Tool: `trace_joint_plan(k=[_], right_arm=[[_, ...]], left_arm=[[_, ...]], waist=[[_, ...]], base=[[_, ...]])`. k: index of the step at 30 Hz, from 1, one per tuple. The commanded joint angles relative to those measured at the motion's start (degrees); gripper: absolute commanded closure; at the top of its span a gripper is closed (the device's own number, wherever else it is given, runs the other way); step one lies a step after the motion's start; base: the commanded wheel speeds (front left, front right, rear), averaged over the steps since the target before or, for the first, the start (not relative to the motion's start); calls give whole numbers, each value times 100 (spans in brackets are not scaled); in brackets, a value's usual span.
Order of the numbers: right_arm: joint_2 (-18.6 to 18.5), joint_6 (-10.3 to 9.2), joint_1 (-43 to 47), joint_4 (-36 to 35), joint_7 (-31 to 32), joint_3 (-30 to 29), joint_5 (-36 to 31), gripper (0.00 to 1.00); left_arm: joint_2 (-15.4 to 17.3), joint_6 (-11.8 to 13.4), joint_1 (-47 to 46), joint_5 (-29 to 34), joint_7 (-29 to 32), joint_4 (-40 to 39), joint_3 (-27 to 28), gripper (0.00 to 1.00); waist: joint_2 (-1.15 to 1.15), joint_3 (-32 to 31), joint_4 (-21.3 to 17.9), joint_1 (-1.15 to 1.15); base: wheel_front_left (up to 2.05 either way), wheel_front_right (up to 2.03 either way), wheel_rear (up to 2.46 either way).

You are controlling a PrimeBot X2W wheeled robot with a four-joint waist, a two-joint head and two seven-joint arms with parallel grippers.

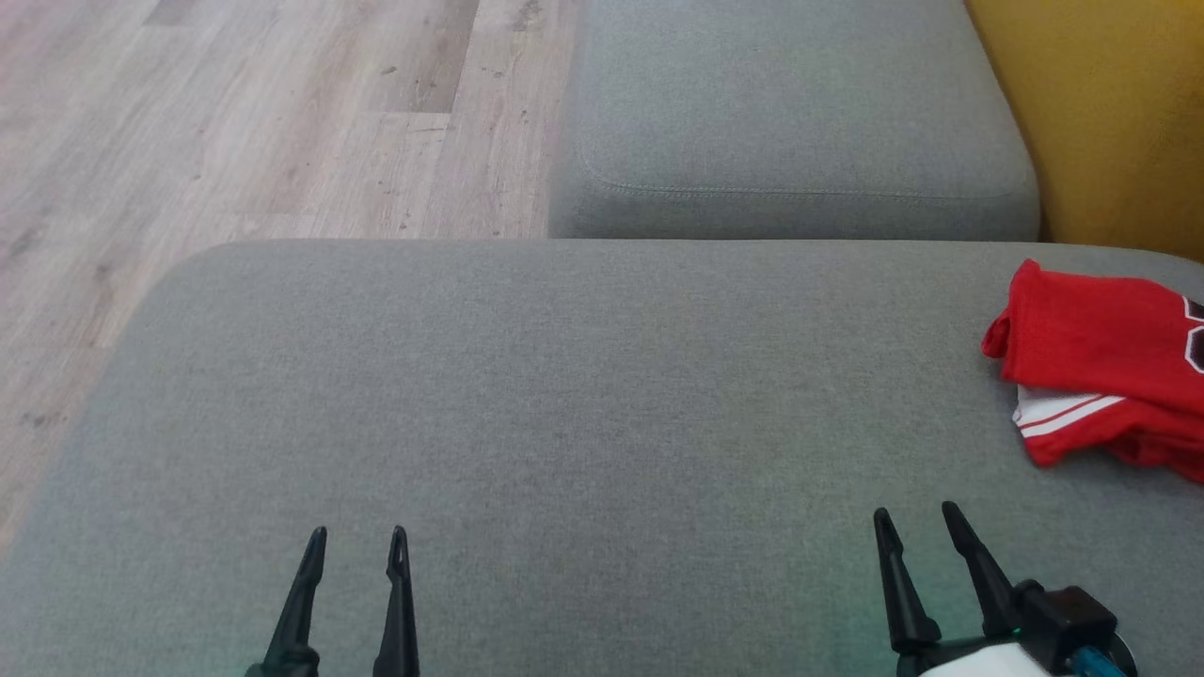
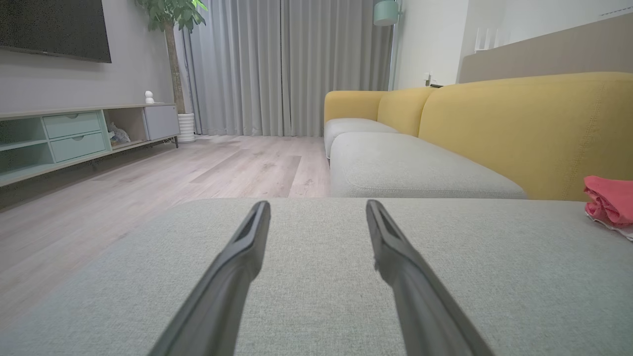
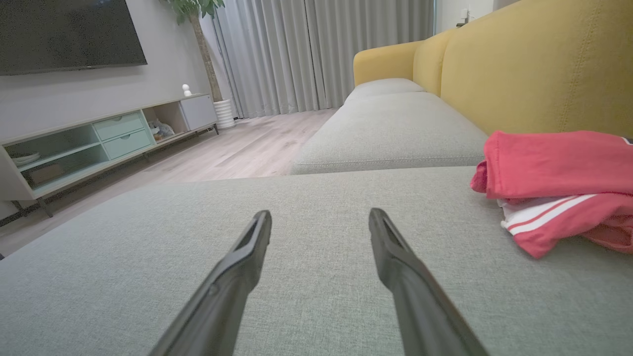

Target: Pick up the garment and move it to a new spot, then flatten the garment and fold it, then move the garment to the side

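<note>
A red garment with white stripes lies folded at the far right of the grey cushion, partly cut off by the frame edge. It lies at the right in the right wrist view, red garment, and as a small red bundle at the edge of the left wrist view. My left gripper is open at the lower left, empty, low over the cushion. My right gripper is open at the lower right, empty, a short way in front of and left of the garment.
A second grey seat cushion lies beyond, with the yellow sofa back along the right. Wooden floor drops off to the left of the cushion. A TV cabinet, a plant and curtains stand across the room.
</note>
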Motion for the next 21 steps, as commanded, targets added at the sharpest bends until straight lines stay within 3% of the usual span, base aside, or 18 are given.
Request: trace_joint_plan(k=[1,19,20,21], right_arm=[[-35,-4,-208,-210,-63,100,20,0],[-35,-4,-177,-229,-63,24,-6,0],[0,0,13,-24,1,-85,1,100],[0,0,17,44,4,-80,5,100]], left_arm=[[-28,-15,-183,49,-55,-185,183,0],[-28,11,-249,0,-55,-13,208,0],[0,4,17,-1,0,174,8,100],[-1,3,22,-5,9,245,-1,100]], waist=[[0,1,-15,0],[0,-3,-158,0],[0,-2,-158,0],[0,-2,-160,0]], base=[[0,0,0],[0,0,0],[0,0,0],[0,0,0]])
